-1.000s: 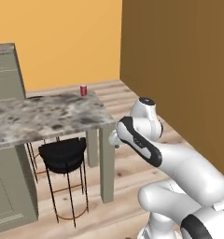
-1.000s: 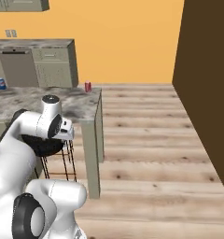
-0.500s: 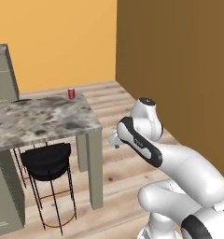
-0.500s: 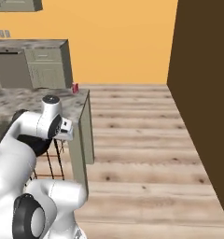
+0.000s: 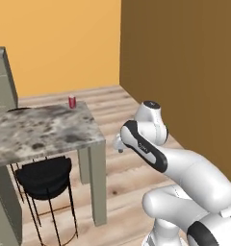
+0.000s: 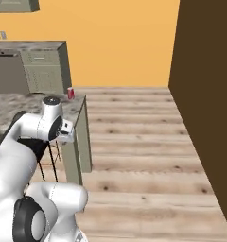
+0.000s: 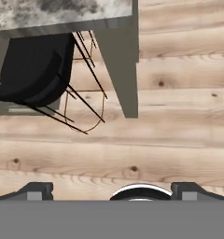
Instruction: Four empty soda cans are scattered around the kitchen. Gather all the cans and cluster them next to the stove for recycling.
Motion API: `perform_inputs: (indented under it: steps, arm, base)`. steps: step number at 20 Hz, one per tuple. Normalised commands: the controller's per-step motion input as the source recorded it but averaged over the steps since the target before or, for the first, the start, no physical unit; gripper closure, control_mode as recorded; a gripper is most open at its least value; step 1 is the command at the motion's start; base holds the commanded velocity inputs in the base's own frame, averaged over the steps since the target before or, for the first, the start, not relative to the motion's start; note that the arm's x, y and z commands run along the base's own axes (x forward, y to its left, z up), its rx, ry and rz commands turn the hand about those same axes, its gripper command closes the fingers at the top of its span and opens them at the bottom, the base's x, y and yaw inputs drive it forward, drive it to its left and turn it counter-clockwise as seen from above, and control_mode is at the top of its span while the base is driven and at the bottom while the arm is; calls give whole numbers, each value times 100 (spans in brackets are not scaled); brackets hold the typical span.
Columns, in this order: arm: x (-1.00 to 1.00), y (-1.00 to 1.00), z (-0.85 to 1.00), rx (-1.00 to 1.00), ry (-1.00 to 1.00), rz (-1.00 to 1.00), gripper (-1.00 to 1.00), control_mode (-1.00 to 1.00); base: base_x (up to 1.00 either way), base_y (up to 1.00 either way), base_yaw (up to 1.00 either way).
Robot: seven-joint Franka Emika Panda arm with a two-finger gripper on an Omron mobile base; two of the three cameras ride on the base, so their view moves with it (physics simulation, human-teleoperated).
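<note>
One red soda can (image 5: 72, 102) stands upright on the far corner of the stone island counter (image 5: 45, 129); it is also in the right base view (image 6: 70, 93). My gripper (image 7: 116, 191) is open with nothing between its fingertips (image 7: 39, 189). It points down at the wood floor beside the counter's leg (image 7: 123, 70), well short of the can. My hand (image 6: 65, 132) hangs at the arm's folded end, level with the counter edge. The stove is out of view.
A black wire-legged stool (image 5: 43, 178) sits under the counter (image 7: 30, 65). A dark brown wall (image 5: 185, 72) closes the right side. Grey-green cabinets (image 6: 44, 66) line the orange back wall. Open plank floor (image 6: 144, 142) lies between the counter and the brown wall.
The whole picture has shifted as the base drove: counter and can slid left and slightly down in both base views. The arm keeps its folded pose and the gripper stays open.
</note>
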Motion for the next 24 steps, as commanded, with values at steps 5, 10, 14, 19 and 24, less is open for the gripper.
perform_inputs:
  steps: [5, 10, 14, 19, 24]
  arm:
    - [0, 0, 0, 0, 0, 0, -100, 100]
    - [0, 0, 0, 0, 0, 0, -100, 100]
    - [0, 0, 0, 0, 0, 0, -100, 100]
    - [0, 0, 0, 0, 0, 0, -100, 100]
    - [0, 0, 0, 0, 0, 0, -100, 100]
  base:
    - [52, -31, 0]
    - [45, -43, 0]
    - [43, -44, 0]
    - [45, -42, 0]
    - [48, -39, 0]
